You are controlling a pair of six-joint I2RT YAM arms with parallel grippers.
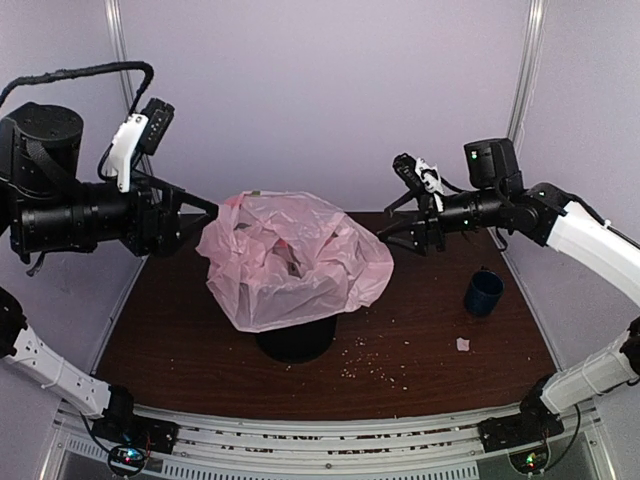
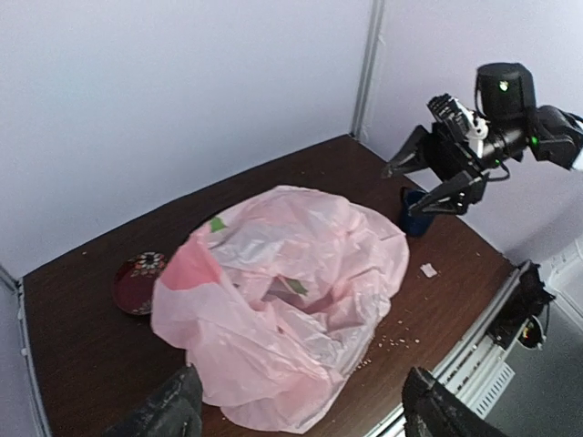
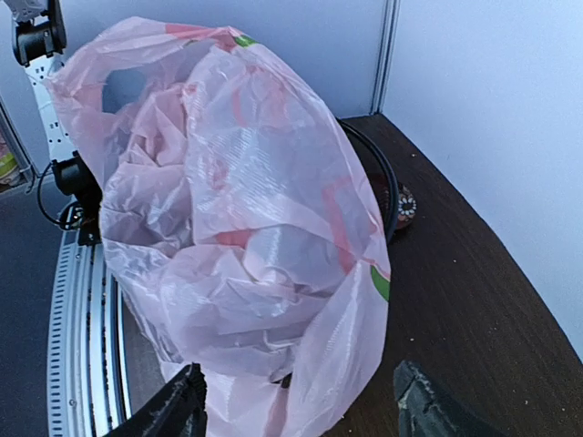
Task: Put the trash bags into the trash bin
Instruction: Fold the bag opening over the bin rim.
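The pale-pink trash bag (image 1: 290, 262) lies puffed and crumpled over the top of the black trash bin (image 1: 296, 342); only the bin's base shows under it. My left gripper (image 1: 195, 226) hangs open just left of the bag, with nothing between its fingers. My right gripper (image 1: 386, 222) stands open just right of the bag, also empty. In the left wrist view the bag (image 2: 282, 300) fills the space ahead of the spread left gripper (image 2: 301, 414). From the right wrist, the bag (image 3: 237, 228) sits close before the right gripper (image 3: 301, 410), and a strip of the bin's rim (image 3: 388, 187) shows behind it.
A dark-blue mug (image 1: 483, 292) stands at the right of the brown table. A white scrap (image 1: 463, 344) and scattered crumbs (image 1: 380, 365) lie in front. A small red patterned dish (image 2: 137, 278) sits behind the bin. White walls enclose the back and sides.
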